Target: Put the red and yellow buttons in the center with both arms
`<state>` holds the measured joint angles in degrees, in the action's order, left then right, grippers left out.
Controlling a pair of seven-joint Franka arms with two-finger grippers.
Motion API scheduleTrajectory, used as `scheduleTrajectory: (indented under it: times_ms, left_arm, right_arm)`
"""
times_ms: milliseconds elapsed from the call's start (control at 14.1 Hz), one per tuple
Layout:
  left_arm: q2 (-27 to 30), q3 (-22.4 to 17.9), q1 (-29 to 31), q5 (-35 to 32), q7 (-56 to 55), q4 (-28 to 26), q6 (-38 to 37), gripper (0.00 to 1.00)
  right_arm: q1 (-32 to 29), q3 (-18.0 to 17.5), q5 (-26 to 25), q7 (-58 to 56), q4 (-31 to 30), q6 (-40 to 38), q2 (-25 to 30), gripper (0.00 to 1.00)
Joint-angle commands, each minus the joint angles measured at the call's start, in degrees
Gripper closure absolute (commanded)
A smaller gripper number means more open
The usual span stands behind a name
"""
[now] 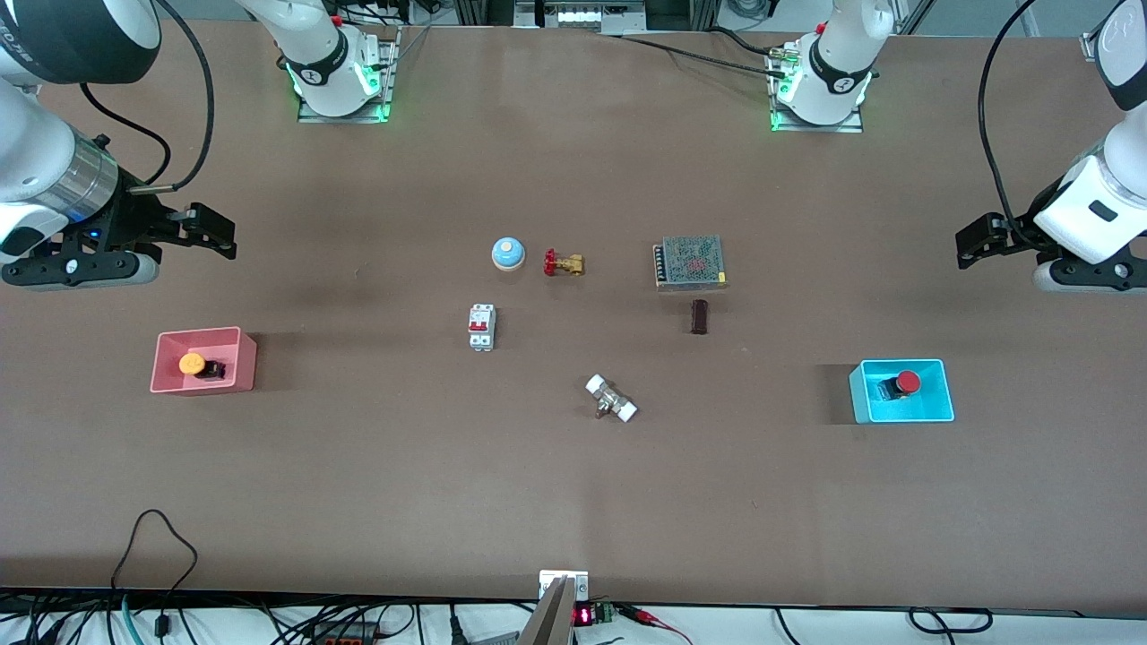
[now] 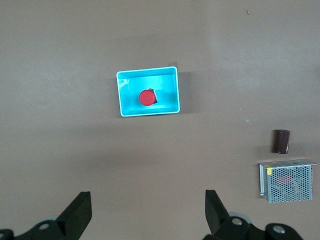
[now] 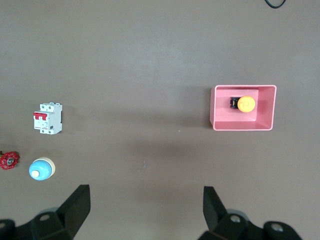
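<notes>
Red button [image 1: 903, 383]: we see a round glossy red cap on a short black body, lying tipped inside the cyan tray [image 1: 932, 408] at the left arm's end of the table.
Yellow button [image 1: 196, 365]: a round orange-yellow cap on a black body, lying on its side in the pink tray [image 1: 229, 340] at the right arm's end.
Trays: both are smooth rectangular plastic bins with thin upright walls; we find one button in each.
Tabletop [image 1: 573, 484]: plain matte brown; its middle holds only the clutter listed below, and neither button lies on it.
Left gripper [image 2: 147, 212]: it hangs over bare table beside the cyan tray, its black fingers spread wide with nothing between them.
Right gripper [image 3: 145, 209]: it hangs over bare table near the pink tray, fingers likewise parted and holding nothing.
Clutter, by clock face from the table's middle: between ten and eleven o'clock we note a blue dome bell [image 1: 507, 253] with a pale top, touching nothing, and just beside it a brass valve [image 1: 564, 263] with a red handle; at two o'clock a perforated metal box [image 1: 689, 262] with a small dark block [image 1: 699, 316] nearer the front camera; at nine o'clock a white breaker [image 1: 481, 327] with red switches; at six o'clock a metal fitting [image 1: 611, 399] with white ends.
In the way: we see nothing over either tray.
</notes>
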<state>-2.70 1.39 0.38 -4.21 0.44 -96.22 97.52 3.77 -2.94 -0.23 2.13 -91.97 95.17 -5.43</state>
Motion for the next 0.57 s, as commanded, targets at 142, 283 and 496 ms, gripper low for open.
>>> scheduleTrajectory:
  times_ms: [142,283,496]
  left_arm:
    - [-0.7,0.2,0.2,0.3,0.4,1.9,-2.3,0.00]
    - [-0.7,0.2,0.2,0.3,0.4,1.9,-2.4,0.00]
    - [-1.0,0.3,0.2,0.3,0.4,2.2,-2.4,0.00]
  right_arm:
    - [-0.8,-0.2,0.6,-0.6,1.4,-1.0,-0.5,0.00]
    - [-0.8,-0.2,0.5,-0.5,1.3,-0.9,-0.5,0.00]
    - [-0.7,-0.4,0.1,-0.2,0.0,-0.3,-0.5,0.00]
